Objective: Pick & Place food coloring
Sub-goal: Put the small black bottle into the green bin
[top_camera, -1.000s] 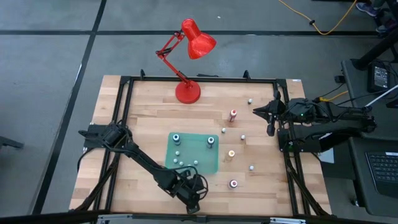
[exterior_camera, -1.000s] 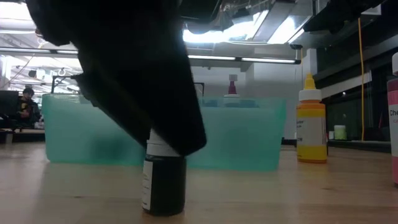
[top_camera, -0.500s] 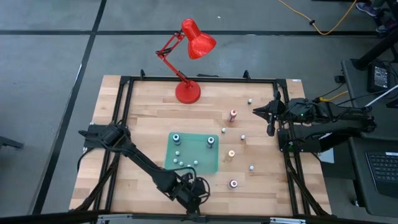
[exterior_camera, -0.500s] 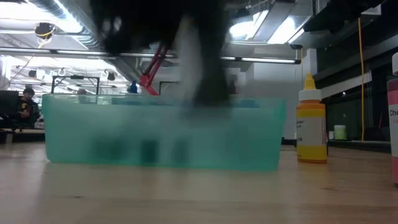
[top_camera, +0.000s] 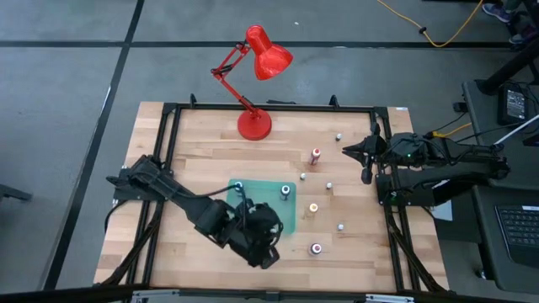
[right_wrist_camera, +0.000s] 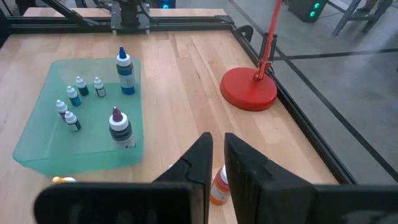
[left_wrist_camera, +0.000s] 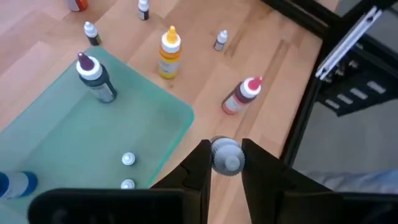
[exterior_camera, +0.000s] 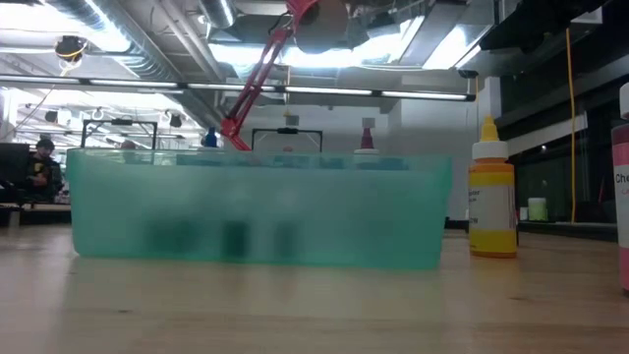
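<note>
I have the left gripper (left_wrist_camera: 225, 163) clamped on a small pale-capped food coloring bottle (left_wrist_camera: 226, 155), raised over the green tray's (right_wrist_camera: 37, 124) corner. Inside the tray stand a blue bottle (right_wrist_camera: 126, 73), a purple bottle (right_wrist_camera: 119, 129) and five tiny ones. Right gripper (right_wrist_camera: 214, 158) is closed, empty, at the bench's (top_camera: 202, 151) edge.

A red desk lamp (top_camera: 257, 59) stands on its round base at the far side of the wooden bench (top_camera: 194, 172), its shade tilted over the floor beyond; the right wrist view shows that base (right_wrist_camera: 250, 88) flat on the wood. A black metal frame (top_camera: 168, 118) runs along the bench edges. A yellow cable (top_camera: 438, 34) lies on the grey floor behind. To the right, a laptop keyboard (top_camera: 518, 231) sits on a side stand. In the low view a person (exterior_camera: 39, 162) sits far off in the room, under ceiling lights.
</note>
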Controlling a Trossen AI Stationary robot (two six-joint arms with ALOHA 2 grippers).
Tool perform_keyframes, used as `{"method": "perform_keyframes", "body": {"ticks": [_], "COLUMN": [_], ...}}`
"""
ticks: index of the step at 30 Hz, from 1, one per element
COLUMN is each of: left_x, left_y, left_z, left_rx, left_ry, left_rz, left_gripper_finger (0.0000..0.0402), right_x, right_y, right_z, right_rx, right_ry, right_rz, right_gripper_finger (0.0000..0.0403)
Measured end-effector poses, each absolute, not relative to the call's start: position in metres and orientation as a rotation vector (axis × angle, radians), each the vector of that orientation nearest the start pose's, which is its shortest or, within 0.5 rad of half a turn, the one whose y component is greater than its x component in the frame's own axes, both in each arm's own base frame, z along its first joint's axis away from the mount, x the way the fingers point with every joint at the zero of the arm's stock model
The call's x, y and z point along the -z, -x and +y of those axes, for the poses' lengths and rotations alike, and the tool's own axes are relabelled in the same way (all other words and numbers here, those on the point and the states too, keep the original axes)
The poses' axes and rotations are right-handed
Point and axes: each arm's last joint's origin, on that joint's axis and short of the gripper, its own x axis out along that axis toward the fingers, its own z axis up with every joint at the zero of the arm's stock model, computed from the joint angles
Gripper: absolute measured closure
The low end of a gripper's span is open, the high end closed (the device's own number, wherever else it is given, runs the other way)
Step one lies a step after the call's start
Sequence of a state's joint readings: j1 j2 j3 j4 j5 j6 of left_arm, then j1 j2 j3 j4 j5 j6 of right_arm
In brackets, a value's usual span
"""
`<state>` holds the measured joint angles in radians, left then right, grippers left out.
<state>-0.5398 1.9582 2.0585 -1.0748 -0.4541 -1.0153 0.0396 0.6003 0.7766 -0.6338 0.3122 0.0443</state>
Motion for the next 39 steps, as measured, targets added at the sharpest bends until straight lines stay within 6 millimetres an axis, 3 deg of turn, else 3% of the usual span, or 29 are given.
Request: {"method": "perform_keyframes", "body": {"ticks": [11,21,26,30,39], "left_x": [-0.355,-0.393,-0.396,-0.374,-0.287], "left_y": [-0.353,-0.322,-0.317,-0.323,-0.341], "left_z": [-0.169,-0.116,-0.099,-0.092,-0.092], "left_rx": [-0.518,-0.662,-0.731,-0.780,-0.693], "left_ry": [0.517,0.512,0.485,0.451,0.480], "left_rz": [0.873,0.845,0.853,0.913,1.103], "left_gripper_finger": [0.0337,0.0337,0.0337,0.0337,0.0336], "right_x": [-0.313,-0.313,-0.313,-0.313,-0.313], "right_y": [-0.118,-0.119,-0.119,-0.119,-0.119], "right_z": [-0.004,-0.004,-0.004,-0.004,-0.004], "right_rx": [0.278,0.277,0.277,0.278,0.278], "right_ry": [0.037,0.037,0.037,0.037,0.037], "right_rz": [0.445,0.445,0.445,0.446,0.445], "right_gripper_finger": [0.0357,0.0357,0.0357,0.0357,0.0357]}}
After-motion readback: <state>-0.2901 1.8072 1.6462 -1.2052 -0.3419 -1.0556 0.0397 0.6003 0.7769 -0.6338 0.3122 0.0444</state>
